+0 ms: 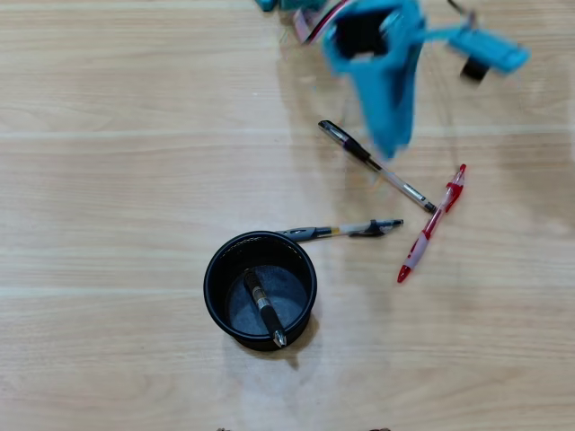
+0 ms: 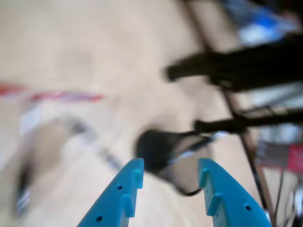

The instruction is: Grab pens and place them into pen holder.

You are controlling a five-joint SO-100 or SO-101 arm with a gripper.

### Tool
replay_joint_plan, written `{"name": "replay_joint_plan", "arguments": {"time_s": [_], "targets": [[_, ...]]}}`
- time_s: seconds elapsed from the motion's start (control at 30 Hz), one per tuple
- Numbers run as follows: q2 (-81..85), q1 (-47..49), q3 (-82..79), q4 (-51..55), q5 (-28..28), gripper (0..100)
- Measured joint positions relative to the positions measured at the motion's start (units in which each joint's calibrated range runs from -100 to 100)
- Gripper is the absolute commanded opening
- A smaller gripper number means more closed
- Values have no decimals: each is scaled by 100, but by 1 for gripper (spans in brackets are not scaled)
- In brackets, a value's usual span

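**Open gripper above three loose pens, one pen already in the holder**

Seen from overhead, a pale wooden table point(image 1: 108, 180) holds a round black holder point(image 1: 216, 292) low in the middle. One black pen point(image 1: 264, 308) already lies slanted inside it, tip resting near the lower rim. Three pens are still on the table. A black and clear one point(image 1: 341, 231) lies almost level just right of the holder, its near end close to the rim. A second black pen point(image 1: 377, 167) runs diagonally further up. A red pen point(image 1: 432, 224) lies to the right, its middle touching or nearly touching the second pen's lower end.

The blue gripper point(image 1: 392, 144) hangs at the top of the overhead view, over the upper part of the diagonal pen. In the blurred wrist view its fingers point(image 2: 120, 194) stand apart with nothing between them point(image 2: 171, 176).

Judging from this, the step is picking the next pen. The diagonal one looks nearest. Closing across its barrel near the middle, well clear of the red pen, should keep it balanced and avoid dragging its neighbour.
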State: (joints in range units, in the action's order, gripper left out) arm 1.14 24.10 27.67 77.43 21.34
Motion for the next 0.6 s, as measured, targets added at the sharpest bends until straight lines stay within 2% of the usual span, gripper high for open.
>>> {"name": "replay_joint_plan", "arguments": {"time_s": [0.1,0.2,0.27,0.37,0.5,0.6], "targets": [[76,903,27,1163,-490,14],[-161,1359,-221,1602,-600,15],[-499,1359,-611,1688,-589,19],[-973,1140,-1213,1688,-188,28],[-1464,540,-2098,1585,689,27],[-1557,287,-2470,1137,835,26]]}}
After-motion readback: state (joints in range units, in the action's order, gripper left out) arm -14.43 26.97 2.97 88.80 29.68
